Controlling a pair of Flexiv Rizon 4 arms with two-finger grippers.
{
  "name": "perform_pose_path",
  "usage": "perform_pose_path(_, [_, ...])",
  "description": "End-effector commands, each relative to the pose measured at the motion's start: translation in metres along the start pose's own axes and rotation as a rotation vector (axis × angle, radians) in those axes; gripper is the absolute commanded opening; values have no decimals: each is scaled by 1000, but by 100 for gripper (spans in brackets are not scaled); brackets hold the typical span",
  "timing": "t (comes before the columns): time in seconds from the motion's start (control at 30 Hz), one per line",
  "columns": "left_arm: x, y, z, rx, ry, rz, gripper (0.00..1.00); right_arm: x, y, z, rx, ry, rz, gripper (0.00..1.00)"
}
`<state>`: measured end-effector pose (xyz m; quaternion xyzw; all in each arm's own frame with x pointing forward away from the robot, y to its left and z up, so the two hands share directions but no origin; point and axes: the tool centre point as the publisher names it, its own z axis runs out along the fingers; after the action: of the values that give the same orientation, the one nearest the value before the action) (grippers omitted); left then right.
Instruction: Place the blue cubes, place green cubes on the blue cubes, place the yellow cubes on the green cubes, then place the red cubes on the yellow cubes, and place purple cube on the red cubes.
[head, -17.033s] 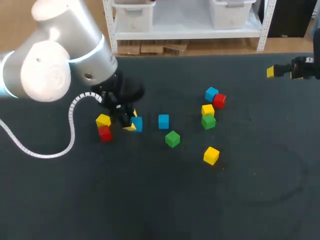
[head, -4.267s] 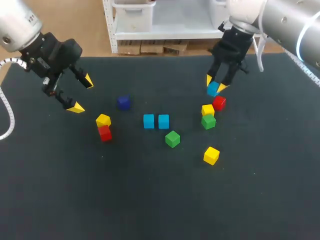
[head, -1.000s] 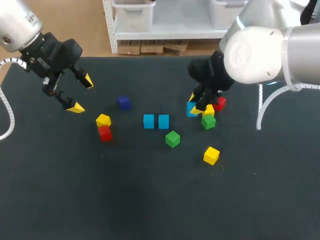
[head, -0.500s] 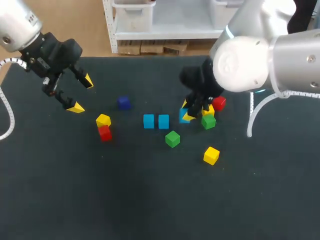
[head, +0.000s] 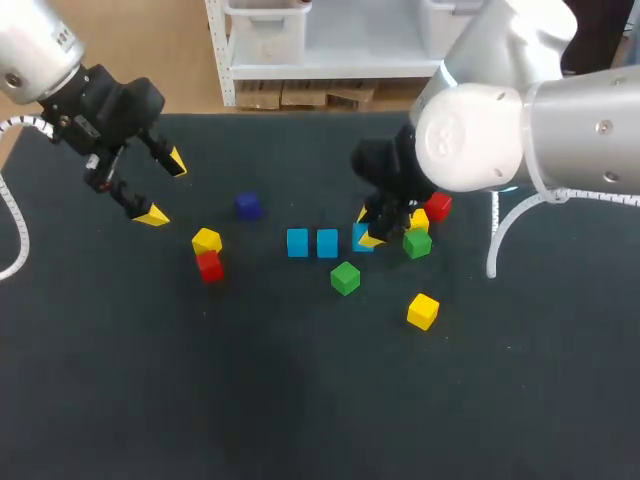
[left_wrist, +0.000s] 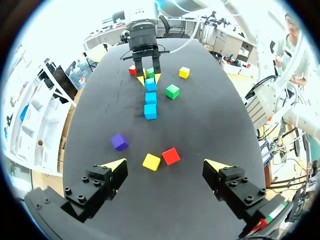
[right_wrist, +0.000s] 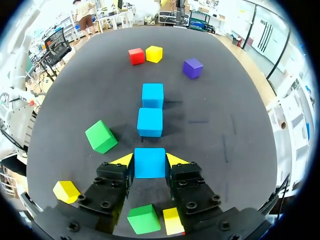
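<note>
R arm comes in past mid-table. L gripper hangs over table's left side, fingers wide apart. R gripper clamps a bright blue cube, smooth-faced, in line w/ and just beside two matching blue cubes.

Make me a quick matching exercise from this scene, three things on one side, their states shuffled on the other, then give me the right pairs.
Things:
1. left gripper
2. right gripper
3. purple cube

States:
A. resting by itself, no cube touching it
B. open and empty
C. shut on a blue cube

Pairs: 1-B, 2-C, 3-A
</note>
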<state>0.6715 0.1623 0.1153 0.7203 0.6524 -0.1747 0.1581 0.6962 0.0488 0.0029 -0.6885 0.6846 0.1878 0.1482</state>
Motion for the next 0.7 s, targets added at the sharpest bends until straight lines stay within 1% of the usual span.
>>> perform_pose_path(0.03, [1,1,0,2,-2,3,100,-1,-1,2,-10,9,-4,0])
perform_pose_path(0.23, [1,1,0,2,-2,3,100,-4,-1,5,-14,23,-17,0])
perform_pose_path(0.47, [1,1,0,2,-2,3,100,-10,-1,7,20,71,-41,0])
perform_pose_path(0.7, [1,1,0,2,-2,3,100,-12,2,9,25,86,-46,0])
